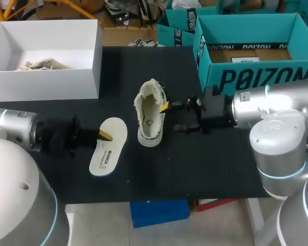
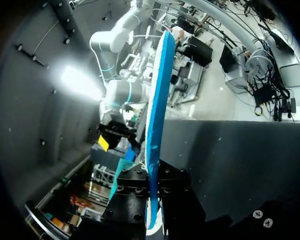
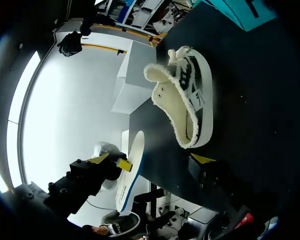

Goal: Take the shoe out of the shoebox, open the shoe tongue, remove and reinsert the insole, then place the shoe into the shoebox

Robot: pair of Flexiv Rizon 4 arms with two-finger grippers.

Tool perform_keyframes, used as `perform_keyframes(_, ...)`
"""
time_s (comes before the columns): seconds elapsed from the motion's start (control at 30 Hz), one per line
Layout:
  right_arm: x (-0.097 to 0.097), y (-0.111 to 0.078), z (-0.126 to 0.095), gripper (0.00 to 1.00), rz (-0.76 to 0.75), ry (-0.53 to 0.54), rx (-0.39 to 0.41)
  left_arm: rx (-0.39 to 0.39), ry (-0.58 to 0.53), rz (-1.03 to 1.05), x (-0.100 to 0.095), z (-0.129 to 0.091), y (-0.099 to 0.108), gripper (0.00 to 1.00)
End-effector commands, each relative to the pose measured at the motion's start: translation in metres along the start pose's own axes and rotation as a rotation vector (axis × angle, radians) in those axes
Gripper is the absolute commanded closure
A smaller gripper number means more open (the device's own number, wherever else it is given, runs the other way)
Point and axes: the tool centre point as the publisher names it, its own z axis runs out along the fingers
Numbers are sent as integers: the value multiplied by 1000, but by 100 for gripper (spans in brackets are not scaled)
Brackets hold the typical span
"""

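A cream canvas shoe [image 1: 151,114] stands on the black table, its tongue pulled open and its inside bare. My right gripper [image 1: 169,117] is at the shoe's right side, open and holding nothing. In the right wrist view the shoe [image 3: 187,97] lies just ahead of one yellow fingertip [image 3: 202,159]. The white insole [image 1: 109,147] is left of the shoe, tilted, with my left gripper [image 1: 103,135] shut on its edge. The left wrist view shows the insole [image 2: 157,95] edge-on, blue underside, clamped between the black fingers. The white shoebox [image 1: 87,66] stands at the back left.
Two teal cardboard boxes [image 1: 256,72] stand at the back right, close behind my right arm. Crumpled cream material [image 1: 41,65] lies inside the white shoebox. Bare black table shows in front of the shoe and insole, up to the front edge [image 1: 159,197].
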Motion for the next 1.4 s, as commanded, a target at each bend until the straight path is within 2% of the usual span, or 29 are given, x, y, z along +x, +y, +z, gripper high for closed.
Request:
perform_keyframes(0.03,4,-15,-28,0,5,-46,-62,-2,22,-9,3,-11,-14,100)
perform_keyframes(0.27,11,-27,-52,0,7,-96,-82,32,51,-42,13,-14,-24,100)
perform_keyframes(0.57,24,-37,-82,0,5,-161,-120,84,87,-60,19,-6,-32,100)
perform_keyframes(0.73,30,-40,-86,0,0,-178,-127,133,130,-36,12,0,-37,100)
perform_keyframes(0.9,30,-40,-86,0,0,-178,-127,188,241,-18,5,10,-38,100)
perform_keyframes(1.07,30,-40,-86,0,0,-178,-127,208,383,-9,-7,20,-30,100)
perform_keyframes(1.23,30,-40,-86,0,0,-178,-127,190,444,11,-20,27,-12,100)
perform_keyframes(1.4,30,-40,-86,0,0,-178,-127,183,499,6,-18,38,4,100)
